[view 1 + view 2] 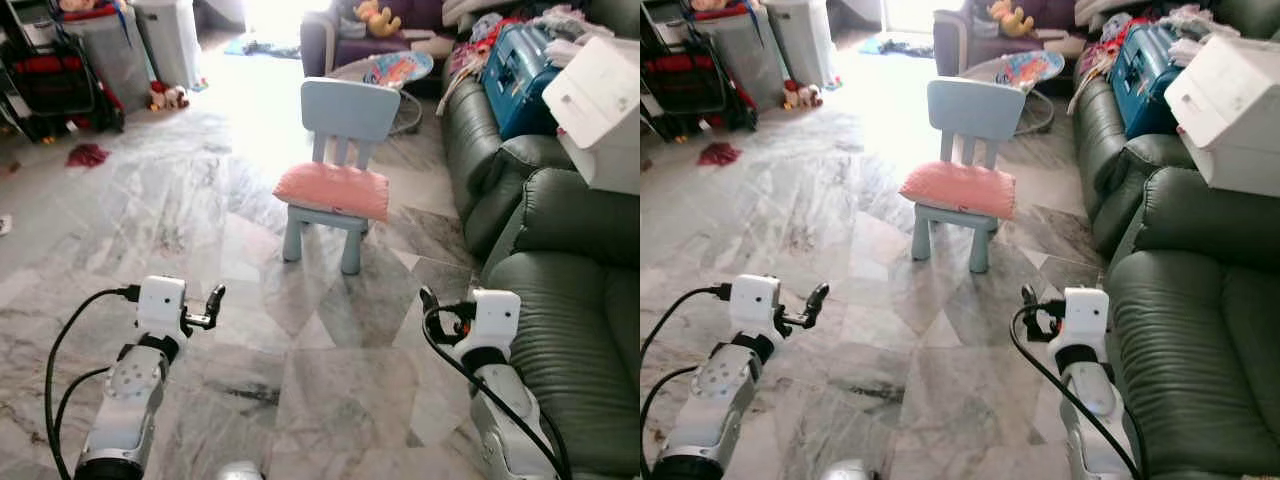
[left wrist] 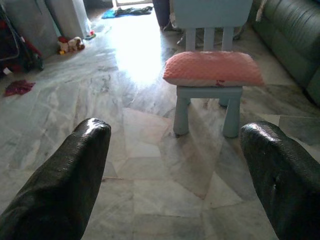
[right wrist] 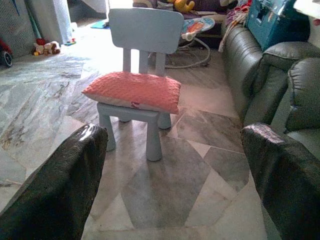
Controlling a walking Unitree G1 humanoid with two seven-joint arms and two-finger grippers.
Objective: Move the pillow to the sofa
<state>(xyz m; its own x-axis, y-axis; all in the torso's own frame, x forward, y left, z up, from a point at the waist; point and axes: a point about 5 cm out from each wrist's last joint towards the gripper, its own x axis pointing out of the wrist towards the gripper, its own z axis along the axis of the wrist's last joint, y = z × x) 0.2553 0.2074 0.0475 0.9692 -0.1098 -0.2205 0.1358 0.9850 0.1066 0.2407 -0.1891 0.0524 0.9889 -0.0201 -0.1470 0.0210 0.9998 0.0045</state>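
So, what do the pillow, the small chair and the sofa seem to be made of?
The pillow looks like soft pink fabric with a dotted, nubby weave; it sags slightly at the edges. The small chair seems to be moulded plastic: pale blue, smooth, matte, in one colour throughout. The sofa appears to be dark green leather or imitation leather, judging by its dull sheen and fine creases.
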